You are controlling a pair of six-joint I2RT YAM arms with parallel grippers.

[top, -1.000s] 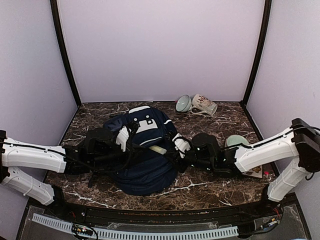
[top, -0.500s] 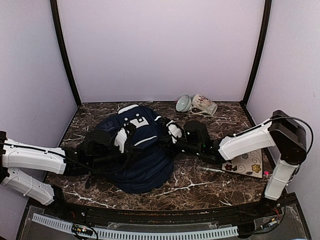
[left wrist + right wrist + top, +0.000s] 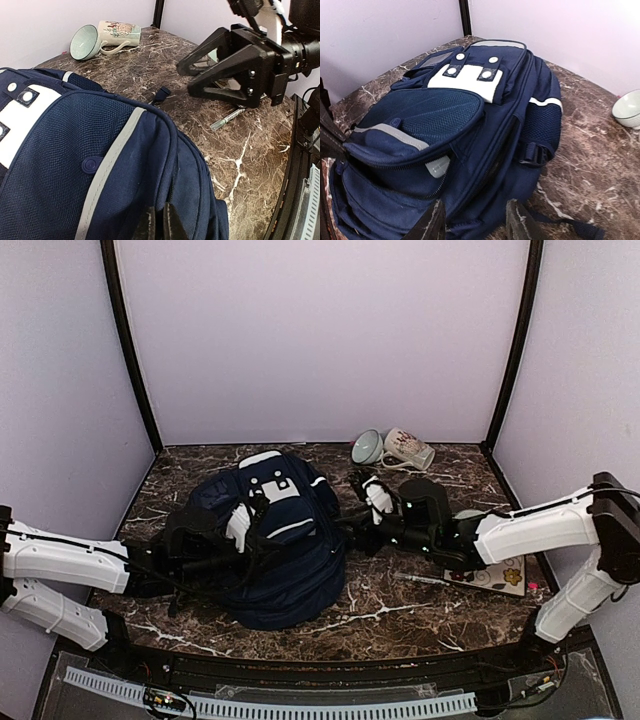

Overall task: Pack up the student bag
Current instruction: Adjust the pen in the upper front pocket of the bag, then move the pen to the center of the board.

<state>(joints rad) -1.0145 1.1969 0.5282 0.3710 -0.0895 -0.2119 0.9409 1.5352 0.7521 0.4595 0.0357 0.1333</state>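
The student bag [image 3: 285, 560] lies flat mid-table, navy with grey-white stripes and a white patch [image 3: 465, 80] near its top. My left gripper [image 3: 160, 225] is shut on a fold of the bag's fabric by a zip, at the bag's left side in the top view [image 3: 258, 537]. The right gripper [image 3: 189, 77] hovers just right of the bag [image 3: 75, 165], open and holding nothing. In the right wrist view its fingers [image 3: 432, 222] frame the bag's lower edge [image 3: 485, 210]. A front pocket gapes, with a pale flat item [image 3: 437, 166] showing inside.
At the back right, a patterned mug [image 3: 410, 449] lies on its side next to a pale green bowl [image 3: 366, 447]. A pen [image 3: 425, 581] and a flowered card [image 3: 497, 575] lie under the right arm. A loose strap end [image 3: 161, 93] trails off the bag.
The right gripper let go of the bag, opened and rose a little towards the back wall. The bag's top shifted a little to the left. The left gripper kept its grip.
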